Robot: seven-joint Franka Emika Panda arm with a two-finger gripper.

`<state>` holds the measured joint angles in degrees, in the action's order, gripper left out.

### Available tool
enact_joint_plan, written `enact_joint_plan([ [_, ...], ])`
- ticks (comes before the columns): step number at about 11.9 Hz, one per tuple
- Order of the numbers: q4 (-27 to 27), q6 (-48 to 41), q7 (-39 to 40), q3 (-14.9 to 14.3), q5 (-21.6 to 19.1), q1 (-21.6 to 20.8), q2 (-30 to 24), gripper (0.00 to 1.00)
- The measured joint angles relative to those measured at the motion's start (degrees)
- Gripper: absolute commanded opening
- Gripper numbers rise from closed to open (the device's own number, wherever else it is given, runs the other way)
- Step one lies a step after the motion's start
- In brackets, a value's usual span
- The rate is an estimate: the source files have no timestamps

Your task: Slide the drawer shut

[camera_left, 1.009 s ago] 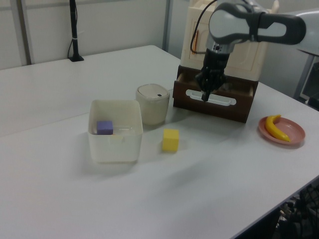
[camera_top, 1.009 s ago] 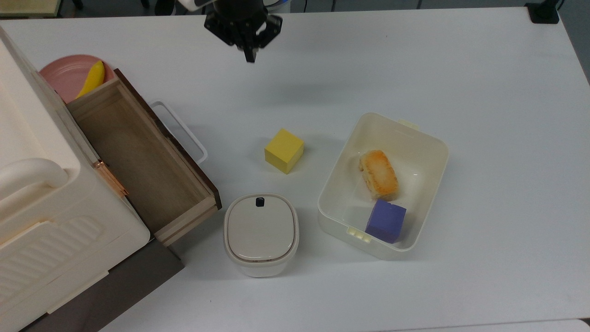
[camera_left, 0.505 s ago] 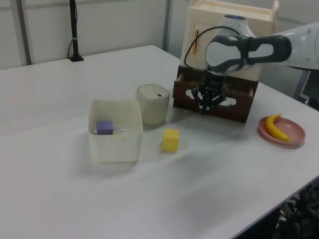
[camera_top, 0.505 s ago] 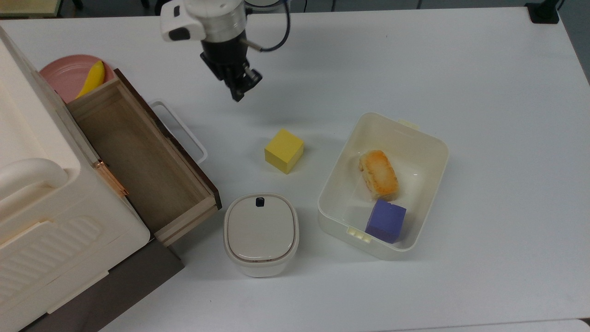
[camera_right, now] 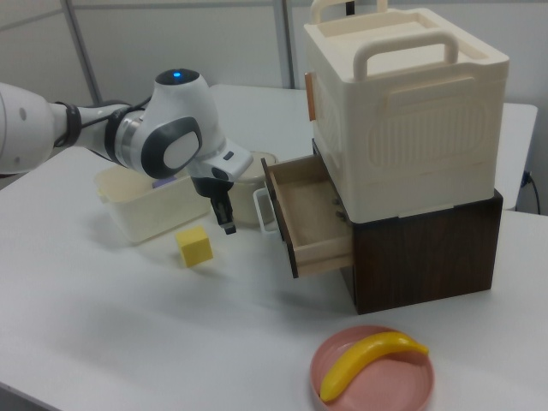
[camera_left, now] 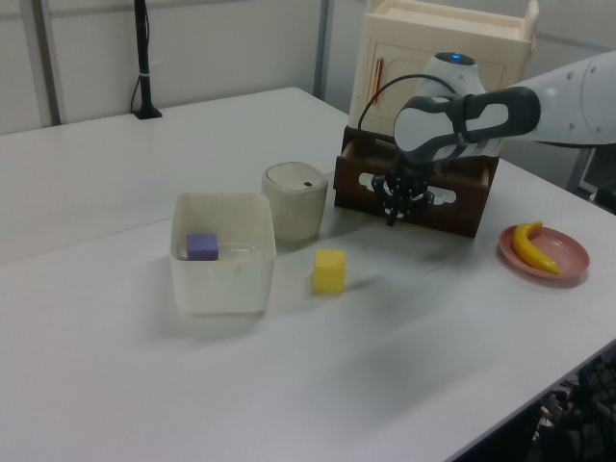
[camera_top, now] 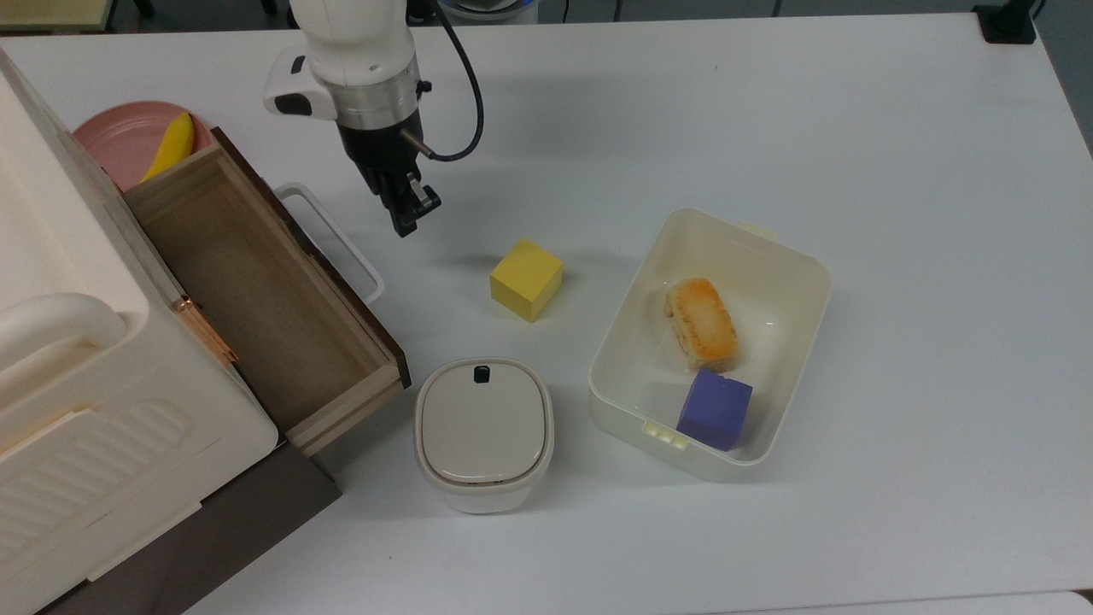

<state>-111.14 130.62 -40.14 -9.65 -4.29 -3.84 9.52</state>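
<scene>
1. The drawer [camera_top: 256, 290] stands pulled well out of the dark base under the cream cabinet [camera_top: 77, 359]; its light-wood box is empty, and its dark front panel [camera_left: 414, 197] faces the open table.
2. The white loop handle [camera_top: 337, 239] projects from that panel toward the gripper [camera_top: 406, 213], which hangs just beside it in the top view, apart from it.
3. The fingers look pressed together and hold nothing; you need no grasp for a push.
4. Set the fingertips low against the dark panel, near the middle of its length, so the drawer runs straight and does not jam on one side.
5. Push along the drawer's own axis, which lies slanted in the top view, toward the cabinet.
6. Avoid hooking the loop handle; press the panel or the handle's flat outer face.
7. The lidded white container [camera_top: 483, 431] sits near the drawer's corner, and the yellow cube [camera_top: 526, 278] near the gripper; keep the arm clear of both.
8. The plate [camera_right: 372, 377] with its banana [camera_right: 368, 360] lies beside the drawer's far end.
</scene>
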Motion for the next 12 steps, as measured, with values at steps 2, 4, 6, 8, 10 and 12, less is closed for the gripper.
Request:
enact_joint_plan([
  [2,0.0,1.8,-1.0,0.0,0.0,0.1,0.5,0.0],
  [4,0.8,4.5,-1.8,-0.1,0.0,0.5,0.5,0.0],
  [6,1.5,7.2,-1.9,-0.1,0.0,1.7,0.5,0.0],
  [8,1.6,7.4,-2.0,-0.1,-0.1,1.9,0.5,0.0],
  [10,1.7,7.4,-2.0,-0.1,-0.1,1.9,0.5,0.0],
  [12,2.1,7.4,-2.0,-0.1,-0.1,2.1,0.6,0.0],
])
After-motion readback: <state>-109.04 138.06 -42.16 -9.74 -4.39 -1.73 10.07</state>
